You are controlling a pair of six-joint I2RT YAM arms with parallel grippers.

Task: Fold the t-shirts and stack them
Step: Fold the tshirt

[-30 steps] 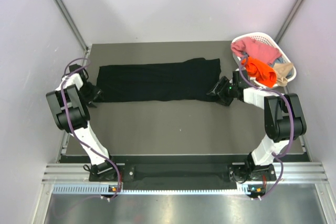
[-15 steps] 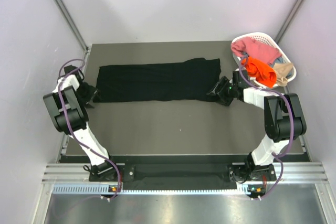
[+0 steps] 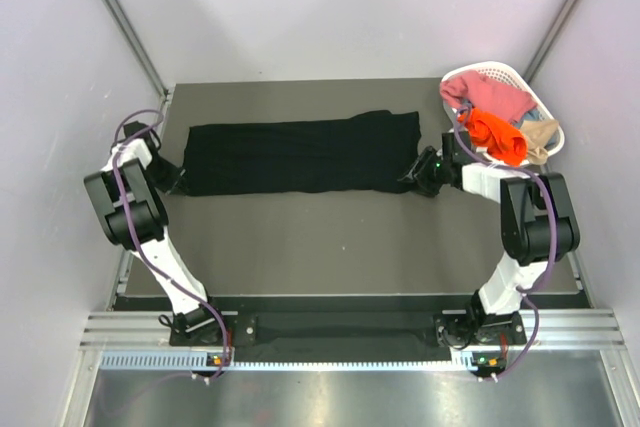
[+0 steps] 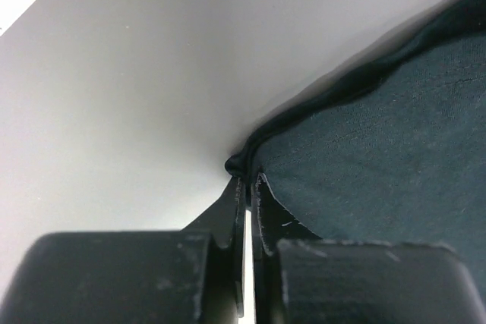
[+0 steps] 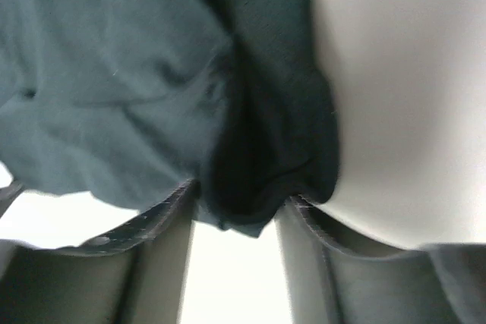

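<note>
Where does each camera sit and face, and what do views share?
Top external: above and behind, looking down on the table; both arms show.
Left wrist: on the left arm, facing the black t-shirt hem at the left gripper.
Right wrist: on its arm, facing cloth bunched in the right gripper.
Shared: the black t-shirt.

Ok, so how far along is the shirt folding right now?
Early on. The black t-shirt looks folded into a long strip on the table; nothing is stacked. In hand: the left gripper pinches its left end, the right gripper is closing on its right end. Left: finishing this fold, then the pink shirt, orange shirt and beige shirt in the basket.
</note>
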